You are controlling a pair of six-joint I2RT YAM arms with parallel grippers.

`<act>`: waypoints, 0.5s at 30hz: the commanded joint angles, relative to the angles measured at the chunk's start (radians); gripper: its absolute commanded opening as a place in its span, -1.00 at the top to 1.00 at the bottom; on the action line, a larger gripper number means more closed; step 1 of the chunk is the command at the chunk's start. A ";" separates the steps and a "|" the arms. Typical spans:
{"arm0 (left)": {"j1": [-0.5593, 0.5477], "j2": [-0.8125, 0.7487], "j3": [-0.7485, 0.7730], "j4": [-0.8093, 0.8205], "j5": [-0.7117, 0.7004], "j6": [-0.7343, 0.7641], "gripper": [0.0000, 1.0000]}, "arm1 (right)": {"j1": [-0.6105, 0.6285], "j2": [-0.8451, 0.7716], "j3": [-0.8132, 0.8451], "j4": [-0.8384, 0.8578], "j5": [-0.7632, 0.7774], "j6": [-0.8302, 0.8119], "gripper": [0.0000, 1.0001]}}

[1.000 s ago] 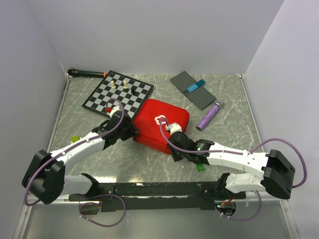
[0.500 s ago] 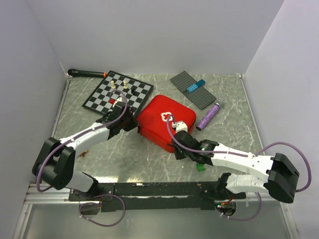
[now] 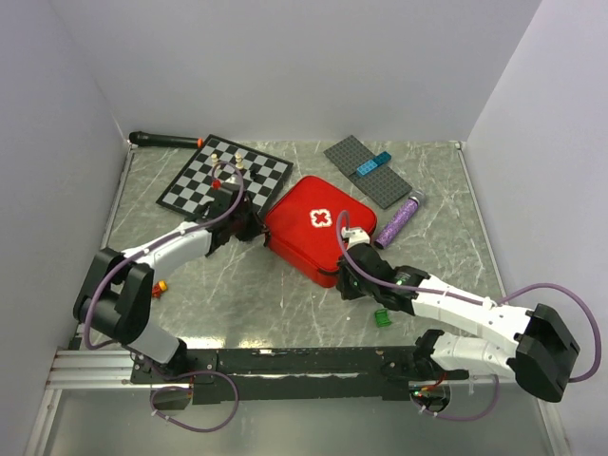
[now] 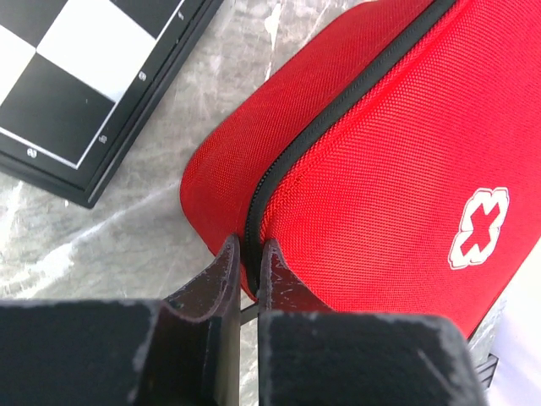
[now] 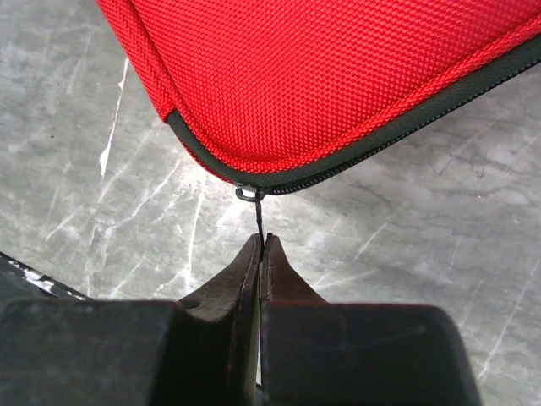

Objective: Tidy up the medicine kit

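The medicine kit point(image 3: 306, 237), a red fabric case with a white cross, lies with its lid up in the middle of the table. My left gripper point(image 3: 250, 228) is at its left corner. In the left wrist view my left gripper point(image 4: 248, 252) is shut on the black zip seam point(image 4: 338, 100) of the medicine kit point(image 4: 389, 152). My right gripper point(image 3: 342, 277) is at the kit's near corner. In the right wrist view my right gripper point(image 5: 260, 242) is shut on the thin metal zip pull point(image 5: 256, 216) that hangs from the corner of the medicine kit point(image 5: 321, 76).
A chessboard point(image 3: 204, 185) with a few pieces lies just left of the kit. Behind it is a black tool point(image 3: 166, 140). A grey baseplate point(image 3: 380, 182) with a blue brick and a purple tube point(image 3: 399, 219) lie to the right. A green block point(image 3: 381, 318) sits by my right arm.
My left gripper has reached forward and shut on the kit's left corner. My right gripper has stayed at the near corner. The white cross now shows fully.
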 commanded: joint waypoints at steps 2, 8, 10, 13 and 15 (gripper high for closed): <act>0.071 0.074 0.099 0.014 -0.148 0.109 0.98 | -0.030 -0.009 -0.011 -0.095 0.017 -0.010 1.00; 0.094 0.131 0.164 0.017 -0.113 0.150 0.98 | -0.143 -0.049 -0.029 -0.084 -0.040 0.030 1.00; 0.098 0.144 0.174 0.012 -0.104 0.167 0.98 | -0.184 -0.064 -0.037 -0.071 -0.034 0.032 1.00; 0.099 0.151 0.176 0.014 -0.087 0.187 0.98 | -0.192 -0.040 -0.004 -0.074 0.029 -0.005 1.00; 0.098 0.150 0.178 0.012 -0.085 0.211 0.98 | -0.191 0.007 0.039 -0.083 0.046 -0.039 1.00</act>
